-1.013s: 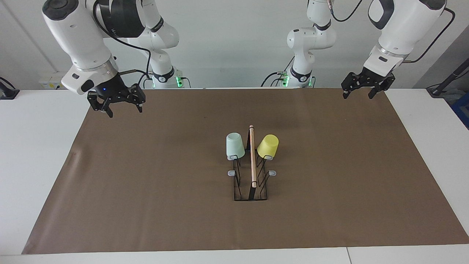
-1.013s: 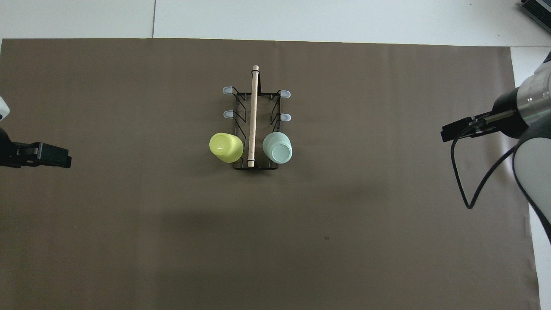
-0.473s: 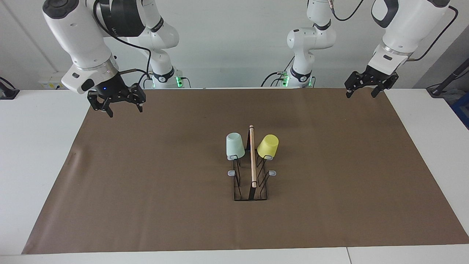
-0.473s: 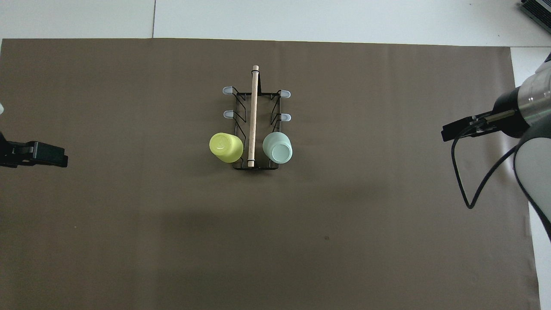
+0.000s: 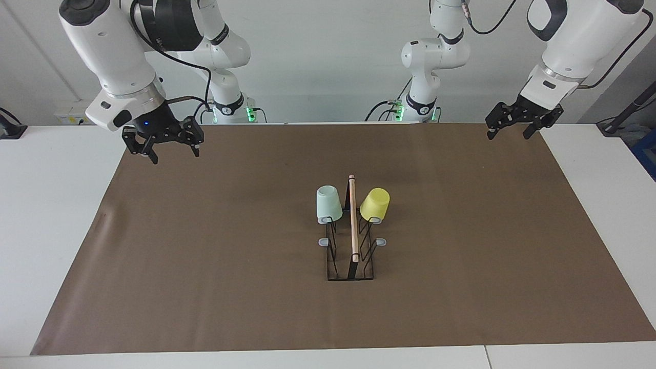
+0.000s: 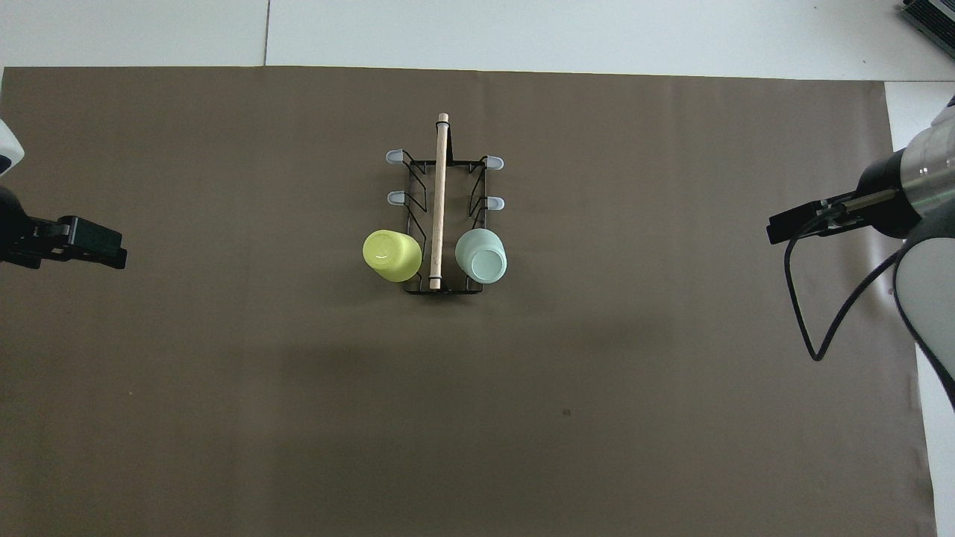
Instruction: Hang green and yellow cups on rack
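Now both cups (image 5: 329,204) capping rack (image 5: 352,241) prongs, well apart from two spread, empty hands (image 5: 174,149).

The mat (image 5: 205,256) was plain brown on a white table (image 5: 51,205). The rack (image 5: 351,256) was black wire with a light wooden rod and grey tips. One cup (image 5: 328,204) was pale green, the other cup (image 5: 374,204) bright yellow.

Only the rack (image 5: 351,241) with its two cups (image 5: 328,204) stands mid-mat; open mat (image 5: 205,256) lies all around it.
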